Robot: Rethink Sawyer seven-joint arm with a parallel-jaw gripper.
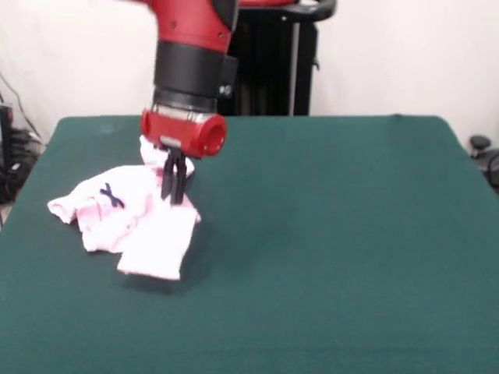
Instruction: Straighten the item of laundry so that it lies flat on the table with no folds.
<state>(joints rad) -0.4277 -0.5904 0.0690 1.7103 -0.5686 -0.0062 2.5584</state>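
Observation:
The pale pink baby pants (148,226) lie crumpled and folded on the left part of the dark green table (327,234). A small dark blue bow (111,195) shows on the waistband toward the left. One leg points toward the near side, and a pale part of the cloth shows behind the wrist. My gripper (173,193) hangs from the red and black arm over the right edge of the garment. Its dark fingers (166,183) stand close together, pinching the cloth at its upper right part.
The robot's black pedestal (273,62) stands at the far edge of the table. Cables and dark equipment sit off the table's left (12,148) and right (483,152) sides.

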